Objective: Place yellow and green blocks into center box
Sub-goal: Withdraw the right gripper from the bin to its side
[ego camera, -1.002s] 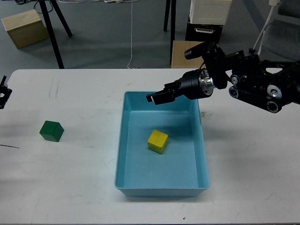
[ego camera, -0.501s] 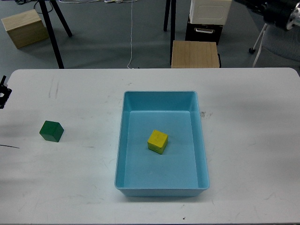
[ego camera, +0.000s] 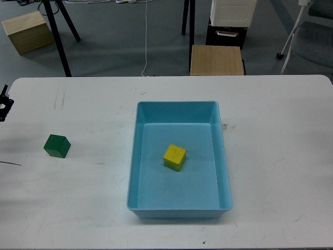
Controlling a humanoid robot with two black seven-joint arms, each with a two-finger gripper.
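The yellow block [ego camera: 175, 157] lies inside the light blue box [ego camera: 178, 210] in the middle of the white table, near the box's centre. The green block [ego camera: 56, 146] sits on the table to the left of the box, well apart from it. Only a small black tip of my left gripper [ego camera: 4, 104] shows at the far left edge, above and left of the green block; its fingers cannot be told apart. My right gripper is out of view.
Beyond the table's far edge stand a wooden stool [ego camera: 216, 60], a white and black unit [ego camera: 232, 21], black stand legs [ego camera: 60, 36], a wooden box [ego camera: 28, 30] on the floor and a chair [ego camera: 312, 36] at the top right.
My right arm, which reached over the box's far rim one second ago, has pulled up and away to the top right and left the view. The blocks have not moved.
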